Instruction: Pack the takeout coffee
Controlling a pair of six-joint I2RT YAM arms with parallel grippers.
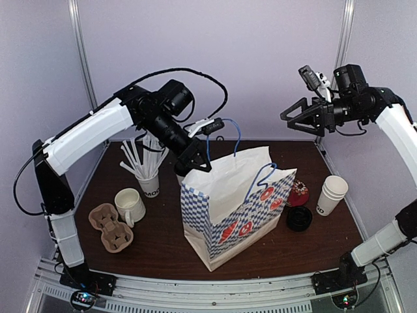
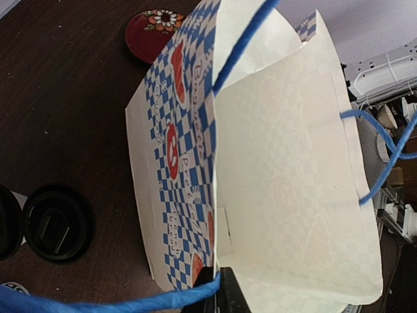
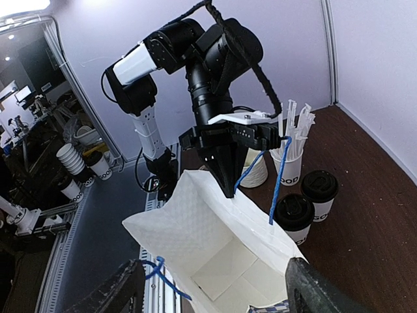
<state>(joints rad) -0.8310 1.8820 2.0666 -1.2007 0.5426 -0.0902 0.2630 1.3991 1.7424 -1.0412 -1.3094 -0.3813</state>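
Two takeout coffee cups, white with black lids, stand side by side behind the bag (image 3: 294,218) (image 3: 319,192). From above their lids (image 2: 57,223) show left of the bag; the top view hides them. The white paper bag (image 1: 228,215) with blue checks and blue cord handles stands mid-table, its mouth wide and nothing inside (image 3: 195,228). My left gripper (image 1: 197,166) (image 2: 218,290) is shut on the bag's back rim, beside a handle cord. My right gripper (image 1: 287,122) (image 3: 215,293) hangs open high over the bag's right end, holding nothing.
A stack of lidless white paper cups (image 1: 332,194), a loose black lid (image 1: 299,218) and a red flowered disc (image 1: 298,192) lie right of the bag. To the left are a cup of straws (image 1: 148,182), a cream mug (image 1: 130,203) and a cardboard cup carrier (image 1: 111,225).
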